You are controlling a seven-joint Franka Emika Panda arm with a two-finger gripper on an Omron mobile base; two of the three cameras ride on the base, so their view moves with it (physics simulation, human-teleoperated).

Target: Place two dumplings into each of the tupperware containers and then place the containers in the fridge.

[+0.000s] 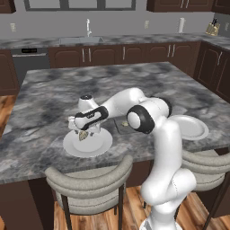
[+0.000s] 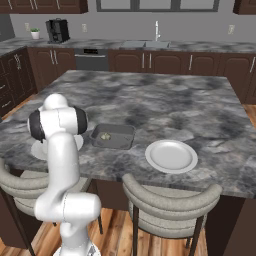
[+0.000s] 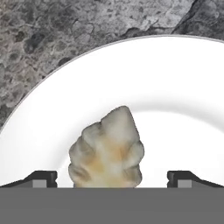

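Left base view, going left to right: a round white plate point(image 1: 87, 143) sits near the front edge of the grey marble island counter point(image 1: 49, 108), and the gripper point(image 1: 83, 134) hangs low right over it, fingers pointed down. A dumpling point(image 1: 83, 135) shows between the fingertips, on or just above the plate, can't tell which from here. Right of that, mostly hidden behind the arm's elbow, is the dark grey tupperware container point(image 1: 120, 124) with a small tan piece showing in it. Further right a second white plate point(image 1: 192, 127), part hidden by the arm. Right base view: the first plate point(image 2: 37, 150) peeks out behind the arm at left, then the dark grey container point(image 2: 113, 136) lying flat on the counter with one dumpling inside point(image 2: 105, 135), then the second plate point(image 2: 171, 155) just beside it to the right, not touching. Two grey stools stand at the counter's front edge. Hand view: jaws spread wide, the two dark fingertips point(image 3: 42, 178) at the far left and right of the bottom edge, and the pleated tan dumpling point(image 3: 107, 151) sits between them with clear gaps on both sides, so not pinched. It rests on the white plate point(image 3: 175, 96), marble counter point(image 3: 65, 30) beyond the rim.
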